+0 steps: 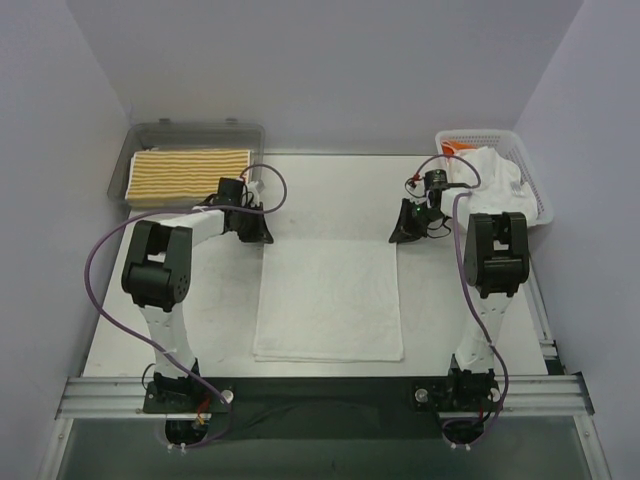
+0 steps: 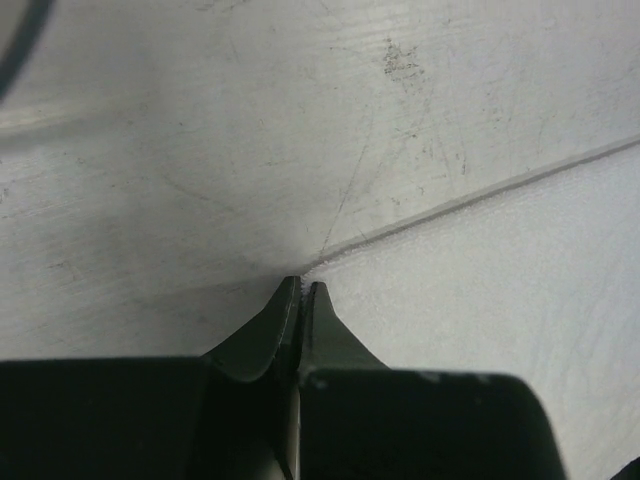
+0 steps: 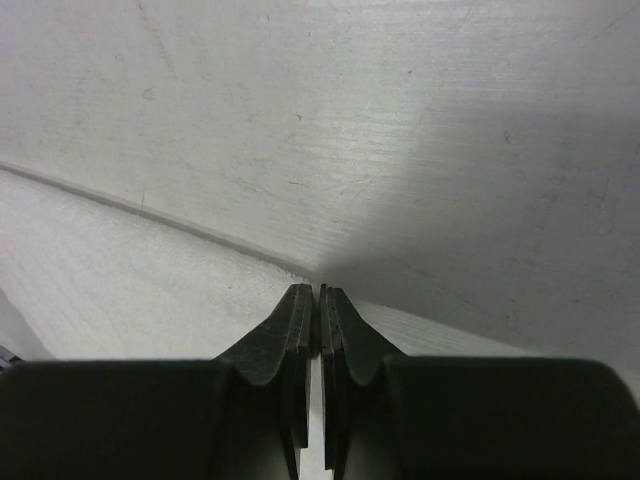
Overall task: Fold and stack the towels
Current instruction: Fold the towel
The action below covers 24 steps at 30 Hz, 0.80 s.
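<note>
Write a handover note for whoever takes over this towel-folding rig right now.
Left gripper: shut on the far left corner of the white towel.
Right gripper: shut on its far right corner.
The white towel lies flat in the middle of the table.
The yellow striped towel lies folded in the tray, far left.
More white cloth is heaped in the basket, far right.
Done: one towel folded and put away.
Left: fold the white towel, stack it, then do the basket's.
</note>
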Each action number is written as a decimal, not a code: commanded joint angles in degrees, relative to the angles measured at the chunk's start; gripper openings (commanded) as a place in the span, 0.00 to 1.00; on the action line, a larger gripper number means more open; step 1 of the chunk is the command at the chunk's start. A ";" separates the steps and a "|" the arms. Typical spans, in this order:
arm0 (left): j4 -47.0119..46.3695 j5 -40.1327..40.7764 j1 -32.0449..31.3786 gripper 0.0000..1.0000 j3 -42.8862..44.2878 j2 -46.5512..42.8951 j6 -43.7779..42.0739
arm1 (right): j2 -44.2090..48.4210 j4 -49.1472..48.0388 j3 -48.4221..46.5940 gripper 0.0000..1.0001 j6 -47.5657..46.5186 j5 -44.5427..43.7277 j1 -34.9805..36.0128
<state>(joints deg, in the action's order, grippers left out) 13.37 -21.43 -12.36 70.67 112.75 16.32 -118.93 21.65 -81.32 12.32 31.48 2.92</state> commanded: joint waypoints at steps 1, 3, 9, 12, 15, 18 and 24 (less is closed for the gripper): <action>1.66 1.40 1.11 0.00 5.69 0.63 -2.52 | 1.95 1.91 -4.97 0.00 -0.36 -2.92 -0.90; 2.01 1.48 1.11 0.00 8.32 0.89 -2.43 | 2.30 1.91 -6.65 0.00 -0.10 -4.06 -0.90; 3.25 2.09 1.29 0.00 18.61 2.21 -2.96 | 3.97 1.82 -13.77 0.00 1.48 -7.05 -0.81; 3.16 2.18 1.29 0.00 20.38 0.90 -3.04 | 5.72 1.47 -14.39 0.00 2.27 -7.58 -0.72; 1.50 1.48 1.20 0.00 17.23 -2.79 -2.69 | 9.32 0.68 -11.86 0.00 2.19 -8.37 -0.63; -0.53 1.65 1.20 0.00 10.55 -7.88 -2.17 | 13.54 0.41 -9.04 0.00 2.62 -8.72 -0.28; -1.94 0.95 1.11 0.00 -2.27 -14.74 0.20 | 22.67 -0.20 2.73 0.00 4.46 -11.00 2.61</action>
<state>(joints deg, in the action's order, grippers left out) 13.85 -21.32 -12.16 72.93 101.67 15.92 -101.19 20.49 -82.21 15.70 24.58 4.62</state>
